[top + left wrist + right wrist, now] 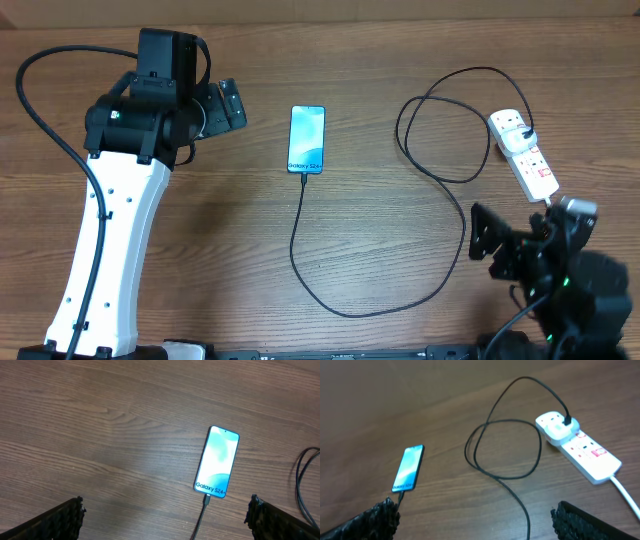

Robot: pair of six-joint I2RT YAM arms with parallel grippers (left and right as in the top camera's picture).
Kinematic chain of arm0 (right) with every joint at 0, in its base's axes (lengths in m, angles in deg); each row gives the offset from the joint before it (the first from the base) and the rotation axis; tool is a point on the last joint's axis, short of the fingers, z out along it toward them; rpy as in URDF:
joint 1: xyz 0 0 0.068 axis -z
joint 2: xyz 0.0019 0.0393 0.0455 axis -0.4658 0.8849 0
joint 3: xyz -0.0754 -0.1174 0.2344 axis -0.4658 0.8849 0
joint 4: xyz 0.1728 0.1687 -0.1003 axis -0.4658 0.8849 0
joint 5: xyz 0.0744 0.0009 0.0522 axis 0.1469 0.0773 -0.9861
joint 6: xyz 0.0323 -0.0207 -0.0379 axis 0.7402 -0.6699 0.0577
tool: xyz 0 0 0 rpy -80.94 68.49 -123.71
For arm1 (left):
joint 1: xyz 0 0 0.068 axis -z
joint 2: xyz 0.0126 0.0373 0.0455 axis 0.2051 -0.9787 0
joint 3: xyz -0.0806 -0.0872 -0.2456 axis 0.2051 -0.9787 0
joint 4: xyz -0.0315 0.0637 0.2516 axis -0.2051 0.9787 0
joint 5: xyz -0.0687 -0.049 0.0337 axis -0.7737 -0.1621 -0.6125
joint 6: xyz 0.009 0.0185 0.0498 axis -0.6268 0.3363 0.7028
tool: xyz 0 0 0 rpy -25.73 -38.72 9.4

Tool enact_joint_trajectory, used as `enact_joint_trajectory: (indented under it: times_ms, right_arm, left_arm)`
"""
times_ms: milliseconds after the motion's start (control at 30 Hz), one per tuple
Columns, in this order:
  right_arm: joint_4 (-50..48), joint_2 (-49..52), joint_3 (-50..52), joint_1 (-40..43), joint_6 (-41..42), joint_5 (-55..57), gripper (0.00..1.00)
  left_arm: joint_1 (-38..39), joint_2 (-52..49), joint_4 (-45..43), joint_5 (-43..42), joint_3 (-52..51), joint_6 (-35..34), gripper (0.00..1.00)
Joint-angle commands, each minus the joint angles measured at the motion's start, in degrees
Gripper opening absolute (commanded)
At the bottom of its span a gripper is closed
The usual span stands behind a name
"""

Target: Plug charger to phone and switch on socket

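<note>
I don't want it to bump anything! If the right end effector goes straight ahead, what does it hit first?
Probably the black charger cable, which lies just ahead of the open right end effector. Depth is hard to judge here.

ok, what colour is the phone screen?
The phone screen is a light blue gradient with a black bezel; it shows best in the left wrist view.

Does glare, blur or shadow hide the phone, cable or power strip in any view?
Overhead: even light, slim blue-screened phone sharp. Left wrist: crisp, screen lettering legible, no glare. Right wrist: dimmer, softer, yet white power strip and thin black charger cable are clear.
</note>
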Motion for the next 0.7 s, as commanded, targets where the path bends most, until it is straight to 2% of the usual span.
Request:
enact_joint_trajectory:
  times_ms: [0, 333, 667]
  right_arm:
    - [-2.71, -6.56, 5.49, -0.11, -0.90, -0.55, 1.00]
    - [-15.17, -21.40, 20.96, -0.13, -3.89, -0.57, 1.00]
    - [-32.96, -21.24, 30.01, -0.46, -3.93, -0.04, 1.00]
  left_arm:
    - [0.26, 0.07, -0.13, -0.24, -0.28, 0.68, 0.99]
    - [0.26, 0.07, -0.15, -0.26, -0.28, 0.68, 1.00]
    - [0.26, 0.07, -0.15, -0.24, -0.28, 0.68, 1.00]
